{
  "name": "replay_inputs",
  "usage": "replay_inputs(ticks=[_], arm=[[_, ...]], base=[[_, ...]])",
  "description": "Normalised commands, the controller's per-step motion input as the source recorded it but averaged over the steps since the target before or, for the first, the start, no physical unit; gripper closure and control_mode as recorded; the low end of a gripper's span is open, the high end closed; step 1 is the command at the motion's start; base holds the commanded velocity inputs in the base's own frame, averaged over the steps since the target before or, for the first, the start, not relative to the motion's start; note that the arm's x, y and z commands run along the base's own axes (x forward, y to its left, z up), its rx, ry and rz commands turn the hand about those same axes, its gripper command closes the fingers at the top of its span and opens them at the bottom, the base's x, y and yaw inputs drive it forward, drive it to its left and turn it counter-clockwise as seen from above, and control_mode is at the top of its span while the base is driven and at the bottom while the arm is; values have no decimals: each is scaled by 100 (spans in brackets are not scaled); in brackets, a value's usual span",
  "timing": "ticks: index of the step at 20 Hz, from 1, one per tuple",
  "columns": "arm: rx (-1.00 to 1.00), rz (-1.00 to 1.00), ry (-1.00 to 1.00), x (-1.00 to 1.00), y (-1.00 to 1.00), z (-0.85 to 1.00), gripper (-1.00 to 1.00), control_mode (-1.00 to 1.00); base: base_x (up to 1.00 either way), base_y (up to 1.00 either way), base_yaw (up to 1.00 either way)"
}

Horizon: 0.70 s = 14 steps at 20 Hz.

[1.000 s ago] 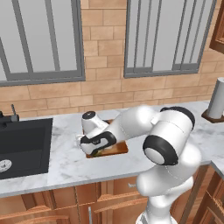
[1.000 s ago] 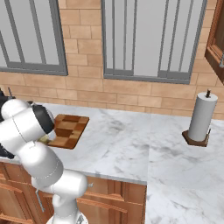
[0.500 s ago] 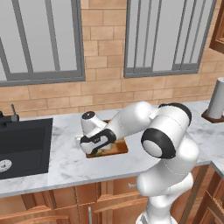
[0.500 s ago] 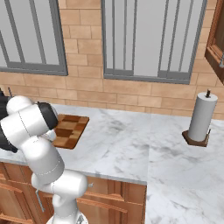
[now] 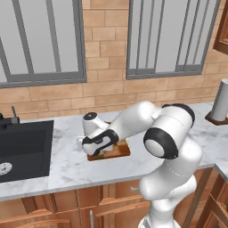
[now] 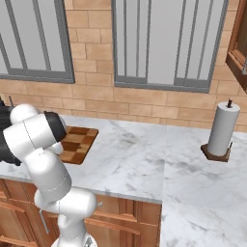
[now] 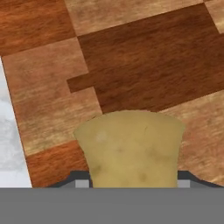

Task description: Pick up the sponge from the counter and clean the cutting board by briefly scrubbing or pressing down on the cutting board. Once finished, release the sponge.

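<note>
The yellow-tan sponge sits between my fingertips, its face close over the wood. My gripper is shut on it. The checkered wooden cutting board lies right under the sponge, and its left edge meets the white marble counter. In the left base view my gripper points down at the left end of the cutting board on the counter. From the right base camera, the cutting board lies partly behind my arm. Whether the sponge touches the board I cannot tell.
A black sink basin with a faucet is set into the counter left of the board. A paper towel roll on its holder stands far right. A brick wall with windows backs the counter.
My hand has stayed low over the board's left end with the sponge in it. The arm's upper links have swung a little to the side.
</note>
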Motion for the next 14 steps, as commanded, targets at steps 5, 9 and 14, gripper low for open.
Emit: replay_inputs(ticks=[5,9,14], arm=[[0,0,-2,17,-22,-2,100,-100],[0,0,0,31,-21,-2,100,-100],[0,0,-1,43,-7,0,100,-100]], base=[[0,0,0],[0,0,0],[0,0,0]])
